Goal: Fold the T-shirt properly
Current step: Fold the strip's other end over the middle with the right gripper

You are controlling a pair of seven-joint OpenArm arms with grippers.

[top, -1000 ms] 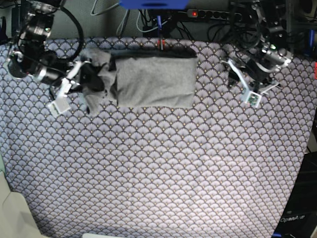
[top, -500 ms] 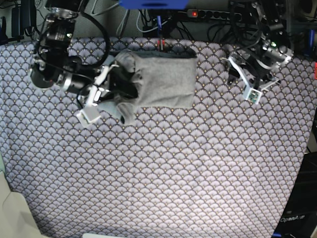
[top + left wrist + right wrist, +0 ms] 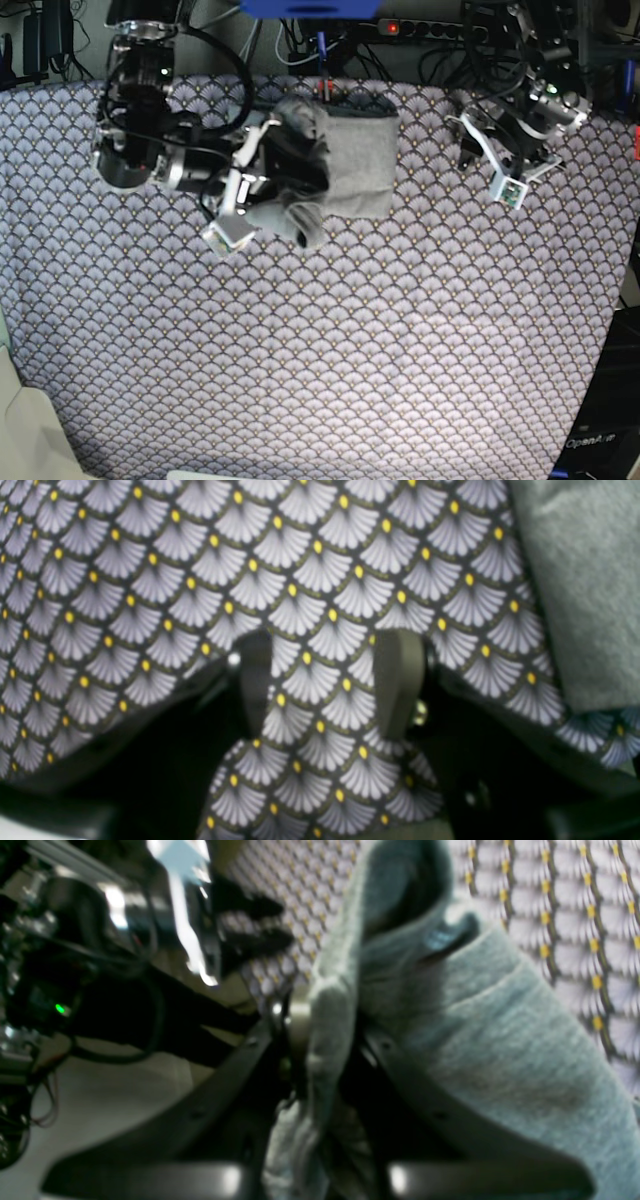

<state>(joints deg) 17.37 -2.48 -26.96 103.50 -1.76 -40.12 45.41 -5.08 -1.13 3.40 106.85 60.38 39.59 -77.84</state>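
The right gripper [image 3: 268, 180], jaws pinching a fold of the soft light heather-grey cotton T-shirt [image 3: 355, 165], has carried that end from the cloth's edge over the flat folded rectangle at the far middle of the table, so the crosswise fold looks roughly half made. The left gripper [image 3: 325, 680] hovers beside the T-shirt's other end with jaws spread and empty above the purple-grey fan-scale patterned tablecloth [image 3: 350, 350], whose scales carry small yellow dots.

In the right wrist view the T-shirt [image 3: 450, 1040] is blurred and cut off at the 5 o'clock corner, its cloth pinched between the fingers [image 3: 300, 1030]. In the left wrist view the picture's edge at 3 o'clock crops it. In the base view the right arm [image 3: 150, 150] covers part of the tablecloth [image 3: 320, 350] at 10 o'clock.
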